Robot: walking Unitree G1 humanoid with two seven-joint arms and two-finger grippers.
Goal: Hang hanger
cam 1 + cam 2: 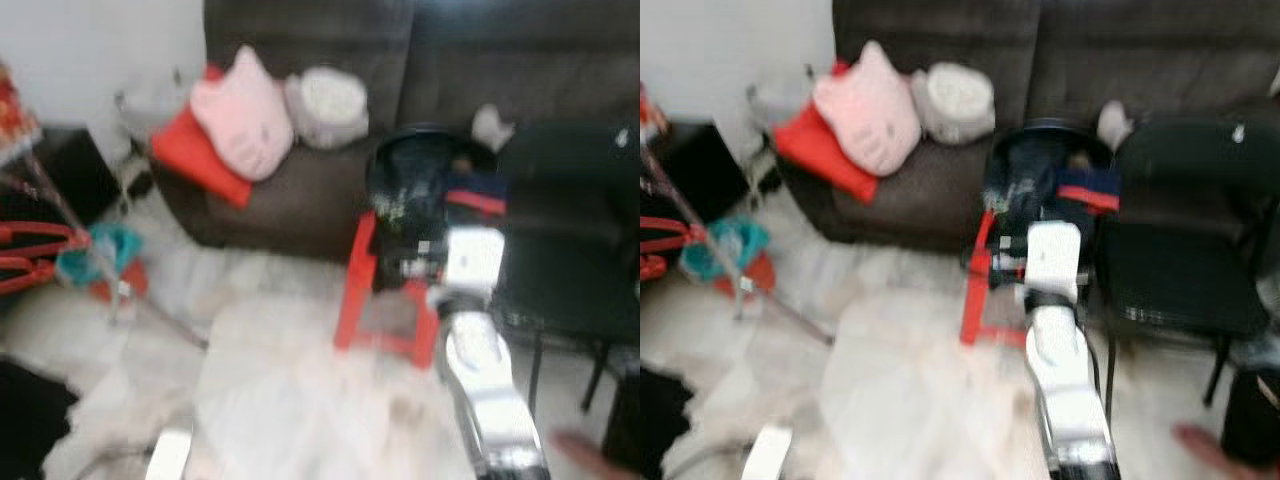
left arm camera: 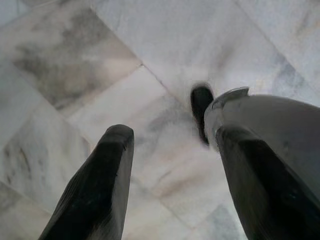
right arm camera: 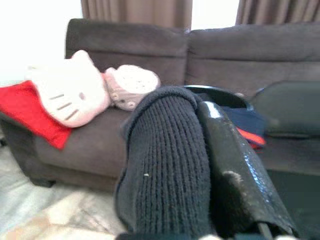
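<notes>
red stool (image 1: 385, 300), dark sofa (image 1: 330, 190), black chair (image 1: 570, 240)

A dark brown sofa (image 1: 320, 60) runs across from eleven to two o'clock, a pink cat-face cushion (image 1: 243, 113), a red cushion (image 1: 190, 155) and a grey cushion (image 1: 327, 105) piled at its eleven o'clock end. Pale marble floor (image 1: 290, 400) spreads below; a red stool (image 1: 385, 300) stands at centre, a black chair (image 1: 570, 230) at three o'clock. Brown curtains (image 3: 137, 10) hang behind.
</notes>
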